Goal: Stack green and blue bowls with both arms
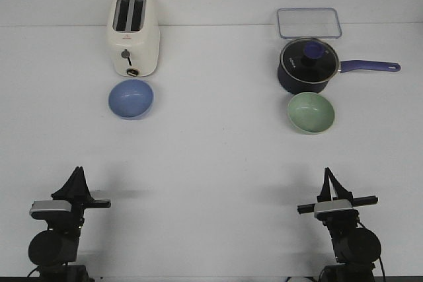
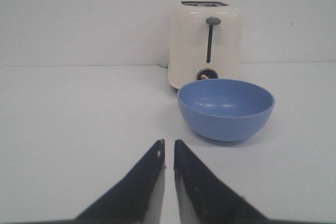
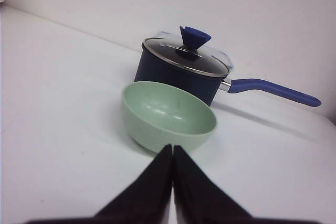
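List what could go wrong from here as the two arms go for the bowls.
1. The blue bowl sits right in front of the toaster, so the left gripper might bump the toaster when reaching in.
2. The green bowl lies just in front of the saucepan; the right gripper could knock the pan or its lid.
3. Both pairs of fingers look shut and must open before any grasp.
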Tool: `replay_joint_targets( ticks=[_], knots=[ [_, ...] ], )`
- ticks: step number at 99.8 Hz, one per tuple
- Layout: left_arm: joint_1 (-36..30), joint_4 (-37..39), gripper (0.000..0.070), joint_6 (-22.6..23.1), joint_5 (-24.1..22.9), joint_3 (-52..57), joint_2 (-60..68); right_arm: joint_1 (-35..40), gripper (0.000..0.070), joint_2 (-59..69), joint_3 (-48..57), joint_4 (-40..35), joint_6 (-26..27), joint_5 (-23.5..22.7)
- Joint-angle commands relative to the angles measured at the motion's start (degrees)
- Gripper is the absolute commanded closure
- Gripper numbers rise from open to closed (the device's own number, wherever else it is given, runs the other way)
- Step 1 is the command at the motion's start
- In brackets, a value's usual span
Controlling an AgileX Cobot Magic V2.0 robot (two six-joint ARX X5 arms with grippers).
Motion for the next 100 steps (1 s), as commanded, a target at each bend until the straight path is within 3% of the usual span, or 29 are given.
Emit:
replay_joint_targets(
  ticks=[1,72,81,88,100],
  knots=[
    [-0.07,0.70,0.0685,0.83,0.11,-1.11,-0.07,0.09,0.0700,0.00,-0.11,0.66,-0.02,0.02],
    [-0.07,0.70,0.0685,0.85,0.11,-1.11,-0.07,0.11,0.0700,0.00,-0.11,0.83,0.79,-0.72],
    [-0.07,0.70,0.0685,0.83,0.11,-1.11,-0.07,0.11,0.0700,0.00,-0.11,0.83,3.41,-1.90],
    [-0.07,0.70,0.0685,0.83,0.11,-1.11,-0.07,0.13,0.0700,0.00,-0.11,0.83,8.46,-2.16],
    [-0.07,0.70,0.0685,0.83,0.11,-1.11,-0.07,0.13,0.0700,0.00,-0.11,1.42,24.41,-2.10]
  ],
)
